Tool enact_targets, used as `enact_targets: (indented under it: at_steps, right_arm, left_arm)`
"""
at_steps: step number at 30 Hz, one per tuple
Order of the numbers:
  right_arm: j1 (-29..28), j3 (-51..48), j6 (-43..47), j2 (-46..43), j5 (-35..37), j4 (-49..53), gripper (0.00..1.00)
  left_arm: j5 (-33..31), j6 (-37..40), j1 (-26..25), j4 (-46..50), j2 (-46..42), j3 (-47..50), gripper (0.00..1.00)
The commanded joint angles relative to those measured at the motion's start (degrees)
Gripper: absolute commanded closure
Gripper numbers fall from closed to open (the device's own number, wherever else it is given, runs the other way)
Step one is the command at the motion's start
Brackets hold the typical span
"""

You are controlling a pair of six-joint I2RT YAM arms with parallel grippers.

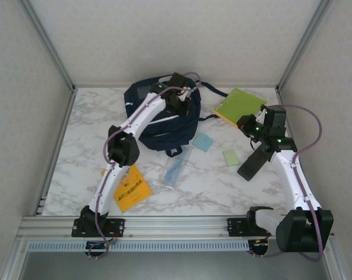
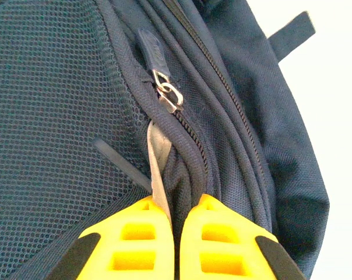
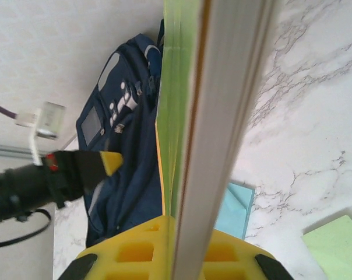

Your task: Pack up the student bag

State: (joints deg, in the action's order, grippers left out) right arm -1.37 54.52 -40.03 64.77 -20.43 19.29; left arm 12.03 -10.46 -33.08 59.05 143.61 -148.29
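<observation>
The student bag point(image 1: 158, 119), dark navy with white stripes, lies at the back centre of the table. My left gripper point(image 1: 185, 100) is over its right side. In the left wrist view that gripper point(image 2: 177, 201) is shut on a fold of the bag's fabric point(image 2: 182, 169) at the zipper opening, beside a strip of grey lining; the metal zipper pull point(image 2: 167, 93) sits just beyond. My right gripper point(image 1: 246, 121) is shut on a green-covered book point(image 1: 240, 104), raised to the right of the bag. The right wrist view has the book point(image 3: 234, 116) edge-on between the fingers point(image 3: 135, 251), with the bag point(image 3: 126, 169) behind.
An orange packet point(image 1: 129, 188) lies near the left arm. A clear plastic pouch point(image 1: 177, 166), a light blue pad point(image 1: 203, 142) and a pale green pad point(image 1: 231, 157) lie in front of the bag. Walls and metal posts close in the table's sides and back.
</observation>
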Motion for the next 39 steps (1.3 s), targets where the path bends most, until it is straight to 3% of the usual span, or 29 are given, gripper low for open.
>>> enact_targets:
  at_steps: [1,8,15,22,28,39]
  right_arm:
    - [0.02,1.6,0.11,-1.03,-5.08,-0.74,1.0]
    - [-4.74,-0.16,-2.64,-0.51,-8.4,-3.91,1.0]
    - [-10.04,-3.0,-11.41,1.86,-7.98,-12.02,1.0]
    - [-18.37,-10.61,-22.33,1.91,1.2,-24.38,1.0]
    - [-25.55,-6.27,-24.61,14.64,5.57,-38.38,1.0]
    - [-32.79,13.2,-26.45,49.22,18.48,-64.75,1.0]
  left_arm:
    - [0.44,-4.71,3.13,-5.15,-5.84,-3.56,1.0]
    - [8.63,-12.7,5.8,-10.64,-5.21,-4.84,1.0]
    - [10.04,-17.02,7.57,-14.23,-5.51,-6.94,1.0]
    - [10.65,-18.98,9.87,-16.55,-5.61,-9.49,1.0]
    - [12.39,-20.37,9.88,-17.29,-5.4,-9.53,1.0]
    - [13.19,-21.6,9.83,-16.43,-5.36,-9.44,1.0]
